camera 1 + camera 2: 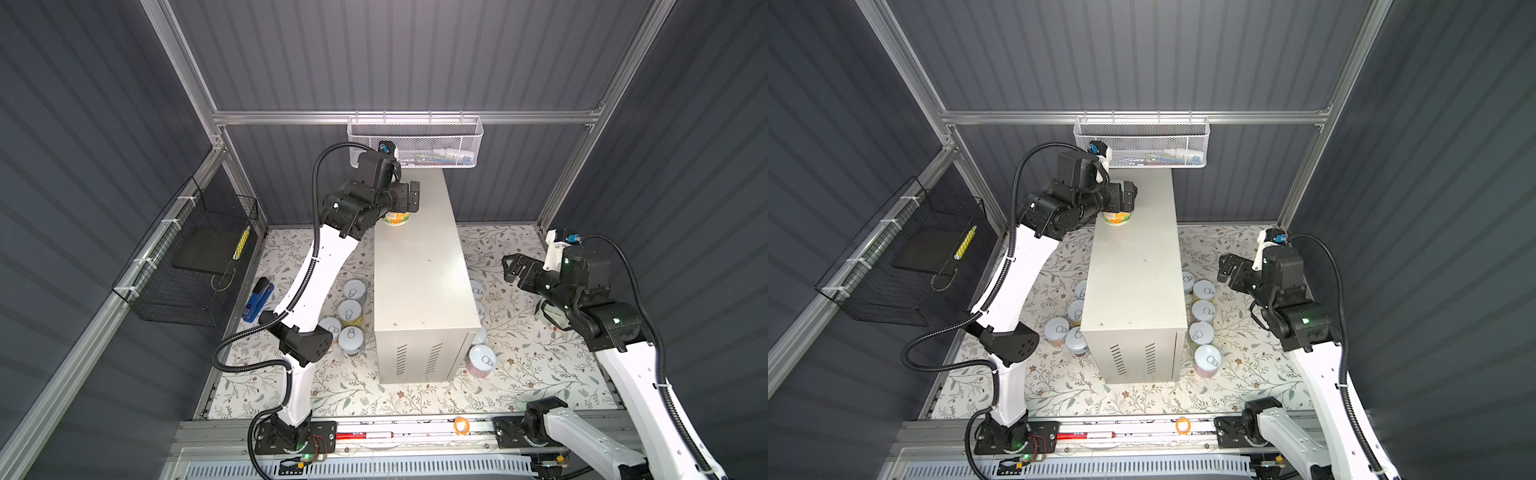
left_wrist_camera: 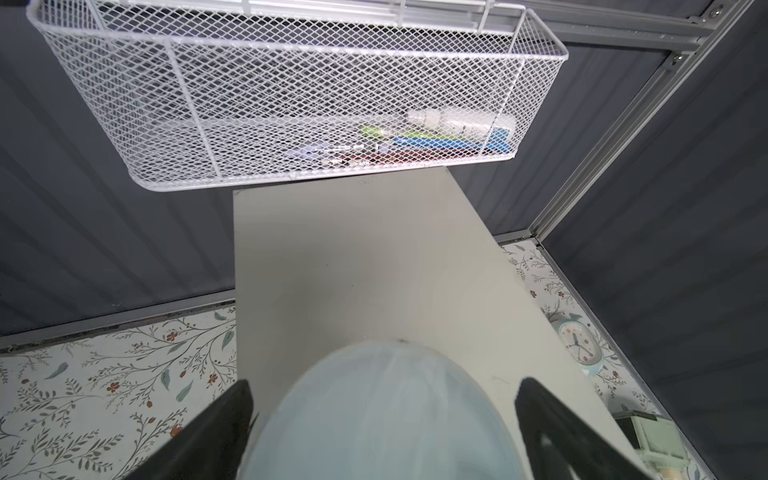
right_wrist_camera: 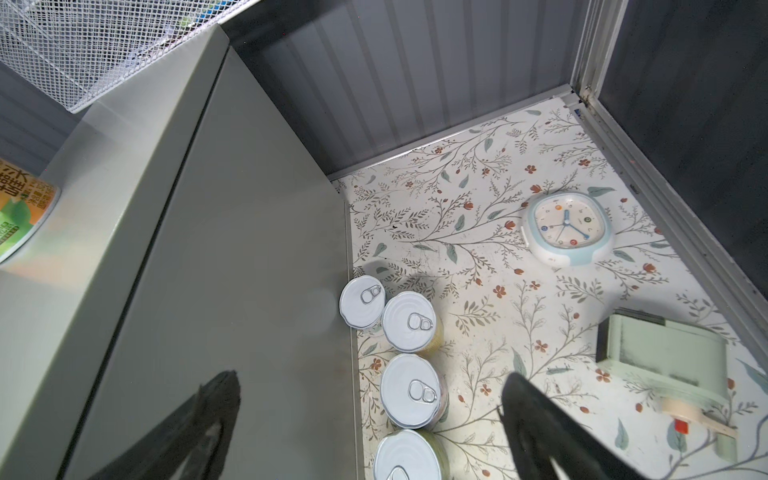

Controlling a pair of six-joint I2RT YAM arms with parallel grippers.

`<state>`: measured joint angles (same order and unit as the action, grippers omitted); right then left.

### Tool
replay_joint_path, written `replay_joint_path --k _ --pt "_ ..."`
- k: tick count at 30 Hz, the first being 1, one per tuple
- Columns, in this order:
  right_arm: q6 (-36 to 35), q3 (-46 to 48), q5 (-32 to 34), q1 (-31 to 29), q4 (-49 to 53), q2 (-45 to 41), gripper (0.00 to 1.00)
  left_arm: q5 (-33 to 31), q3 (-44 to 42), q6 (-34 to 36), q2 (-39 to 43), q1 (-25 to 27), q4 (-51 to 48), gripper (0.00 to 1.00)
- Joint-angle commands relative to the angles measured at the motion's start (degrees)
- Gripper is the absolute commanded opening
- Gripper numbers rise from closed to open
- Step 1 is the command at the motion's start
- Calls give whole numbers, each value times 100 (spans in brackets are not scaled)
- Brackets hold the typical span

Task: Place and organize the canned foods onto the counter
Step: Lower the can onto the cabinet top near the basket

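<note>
Canned foods (image 1: 354,289): one tin (image 1: 396,217) at 11 o'clock on the bench (image 1: 419,270), rest on floor (image 1: 519,365) at 9 and 3. Left end effector (image 1: 409,199) and right end effector (image 1: 512,269) spread, empty. Rigid, slick, probably hefty; I'd pinch mid-label.

Dark Chinese characters, one of them "水", stand on the orange-and-green label of the can (image 3: 23,208) between the jaws of the left gripper (image 2: 385,382). Its smaller print cannot be read. Neither can the figures on the clock (image 3: 567,226) ahead of the right gripper (image 3: 372,376).
</note>
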<state>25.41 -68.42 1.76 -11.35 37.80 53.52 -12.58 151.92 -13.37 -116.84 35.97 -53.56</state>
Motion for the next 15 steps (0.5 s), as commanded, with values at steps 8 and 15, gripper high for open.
replay_joint_path --k 8,15 --pt "-123 -485 159 -13 116 -8 99 73 75 -79 521 103 884 99" --pt "-176 -714 166 -15 210 -47 99 -398 -655 132 1418 499 951 93"
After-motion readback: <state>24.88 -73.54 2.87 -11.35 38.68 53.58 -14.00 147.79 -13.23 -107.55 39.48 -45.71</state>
